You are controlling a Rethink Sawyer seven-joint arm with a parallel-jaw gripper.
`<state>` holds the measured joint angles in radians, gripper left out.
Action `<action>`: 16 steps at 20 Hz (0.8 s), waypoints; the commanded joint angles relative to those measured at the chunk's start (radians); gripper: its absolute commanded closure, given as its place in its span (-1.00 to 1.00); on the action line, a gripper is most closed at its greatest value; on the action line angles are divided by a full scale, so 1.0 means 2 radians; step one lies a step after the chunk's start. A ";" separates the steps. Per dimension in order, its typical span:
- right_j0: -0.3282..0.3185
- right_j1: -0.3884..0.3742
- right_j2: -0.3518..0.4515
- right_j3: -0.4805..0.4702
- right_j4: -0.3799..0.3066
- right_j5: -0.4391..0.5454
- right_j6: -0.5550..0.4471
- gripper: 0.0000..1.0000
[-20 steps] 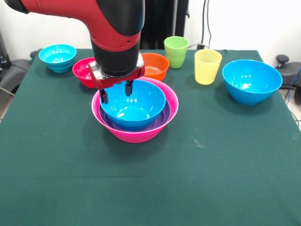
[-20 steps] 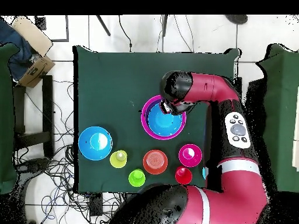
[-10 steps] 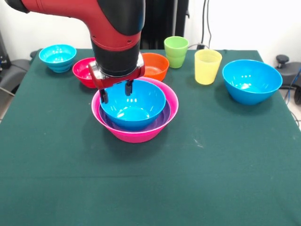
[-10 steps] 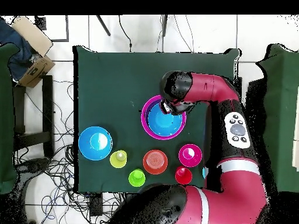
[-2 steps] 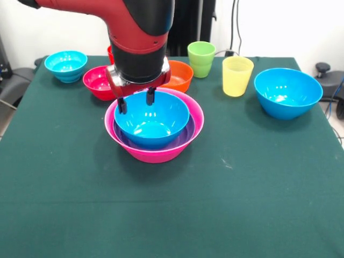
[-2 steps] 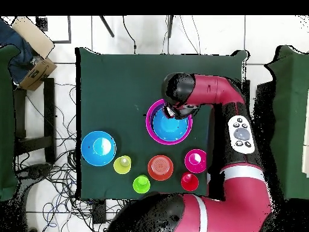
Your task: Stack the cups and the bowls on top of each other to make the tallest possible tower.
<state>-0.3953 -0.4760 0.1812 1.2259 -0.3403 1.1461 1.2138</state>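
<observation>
The tower stands mid-table: a pink bowl (image 5: pixel 161 154) holds a purple bowl (image 5: pixel 181 140), and a blue bowl (image 5: pixel 153 121) sits inside that. My gripper (image 5: pixel 136 103) hangs open just above the blue bowl's far-left rim, holding nothing. From overhead it (image 6: pixel 175 112) is over the edge of the pile (image 6: pixel 149 122). Loose pieces are a second blue bowl (image 5: pixel 287 92), a yellow cup (image 5: pixel 237 76), a green cup (image 5: pixel 201 59), an orange bowl (image 5: pixel 181 76), a magenta-red bowl (image 5: pixel 97 81) and a cyan bowl (image 5: pixel 66 65). The red cup (image 6: pixel 189 181) is mostly hidden behind the arm in the front view.
The loose cups and bowls form a row along the robot's side of the green-clothed table (image 5: pixel 226 209). Overhead, the arm (image 6: pixel 217 93) curves over the table's right part. A cardboard box (image 6: pixel 33 69) and cables lie on the floor beside the table.
The gripper has risen a little above the blue bowl and shifted slightly right in the front view. It stays open. The bowls have not moved.
</observation>
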 commanded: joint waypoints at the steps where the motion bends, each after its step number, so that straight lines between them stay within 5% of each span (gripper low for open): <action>1: 0.021 -0.047 0.004 -0.002 0.013 0.091 0.034 -1.00; 16: 0.019 -0.109 0.006 0.025 0.036 0.119 0.035 -1.00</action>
<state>-0.3796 -0.6655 0.1778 1.2267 -0.2710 1.3260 1.2138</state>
